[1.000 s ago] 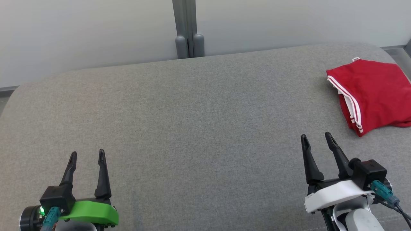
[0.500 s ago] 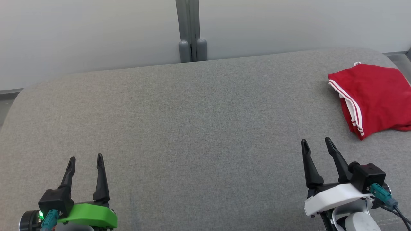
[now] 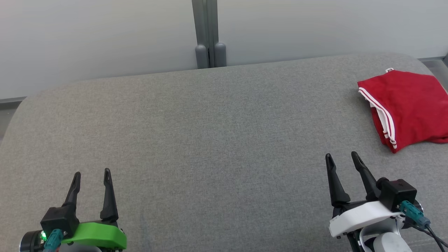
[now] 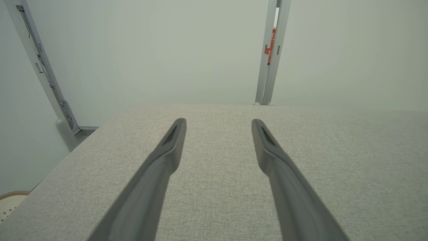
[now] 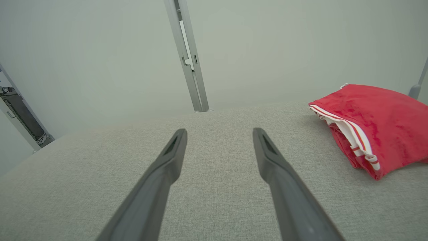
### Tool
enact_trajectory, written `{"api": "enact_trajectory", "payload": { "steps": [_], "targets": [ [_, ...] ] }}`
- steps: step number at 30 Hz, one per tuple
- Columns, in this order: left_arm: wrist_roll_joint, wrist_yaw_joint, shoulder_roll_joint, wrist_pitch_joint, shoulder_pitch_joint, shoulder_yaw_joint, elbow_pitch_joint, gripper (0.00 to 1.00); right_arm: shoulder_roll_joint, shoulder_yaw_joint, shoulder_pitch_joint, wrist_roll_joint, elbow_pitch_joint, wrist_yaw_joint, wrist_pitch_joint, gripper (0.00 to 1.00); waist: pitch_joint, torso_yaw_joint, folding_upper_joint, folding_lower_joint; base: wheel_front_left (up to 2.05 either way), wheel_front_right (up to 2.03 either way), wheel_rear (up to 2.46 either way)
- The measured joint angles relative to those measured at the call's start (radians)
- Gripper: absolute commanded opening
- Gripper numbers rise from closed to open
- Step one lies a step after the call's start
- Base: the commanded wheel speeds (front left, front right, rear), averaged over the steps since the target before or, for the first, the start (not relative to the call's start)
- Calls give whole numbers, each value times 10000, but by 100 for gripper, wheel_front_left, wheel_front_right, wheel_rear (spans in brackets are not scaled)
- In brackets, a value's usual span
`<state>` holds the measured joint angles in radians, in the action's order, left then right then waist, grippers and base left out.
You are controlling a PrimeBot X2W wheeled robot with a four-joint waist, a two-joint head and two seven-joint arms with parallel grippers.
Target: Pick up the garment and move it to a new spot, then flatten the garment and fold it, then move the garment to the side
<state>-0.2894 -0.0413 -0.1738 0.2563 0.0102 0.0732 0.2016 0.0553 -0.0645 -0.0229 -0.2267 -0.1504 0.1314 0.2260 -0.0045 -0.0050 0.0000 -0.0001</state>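
Note:
A red garment (image 3: 409,105) with white stripes lies folded in a compact stack at the far right of the grey fabric surface (image 3: 210,133); it also appears in the right wrist view (image 5: 378,124), ahead and to the right of the fingers. My right gripper (image 3: 341,157) hovers open at the lower right, short of the garment and apart from it. At the lower left my left gripper (image 3: 91,174) stands open over bare fabric. In each wrist view, the left gripper (image 4: 219,122) and the right gripper (image 5: 219,131) show spread fingers with nothing between them.
Behind the surface stands a pale wall with a grey vertical post (image 3: 207,35). The surface's far edge is rounded, and its right end (image 3: 425,59) drops off just beyond the garment. A woven basket rim (image 4: 10,197) peeks in at the left wrist view's lower left.
The head camera tilted, shifting the whole scene slightly down in the picture. Both grippers sit a little lower in the view and stay open. The garment has not moved on the surface.

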Motion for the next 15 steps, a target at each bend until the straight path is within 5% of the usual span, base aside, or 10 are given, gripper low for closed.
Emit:
{"api": "enact_trajectory", "payload": {
  "steps": [2, 3, 15],
  "targets": [
    [0, -27, -4, 2, 0, 10, 15, 100, -4, -13, -1, -2, -17, 0, 0, 100, -5, 5, 0, 0, 0, 0, 0],
    [-8, -29, -4, 2, 1, 10, 23, 0, -8, -25, -2, -12, -25, 0, 0, 0, -7, 7, 0, 0, 0, 0, 0],
    [-1141, 90, 291, -412, -127, -104, 558, 0, -52, 21, 229, -1300, -497, 2, -268, 0, -4, 11, 0, 0, 0, 0, 0]
  ]
}}
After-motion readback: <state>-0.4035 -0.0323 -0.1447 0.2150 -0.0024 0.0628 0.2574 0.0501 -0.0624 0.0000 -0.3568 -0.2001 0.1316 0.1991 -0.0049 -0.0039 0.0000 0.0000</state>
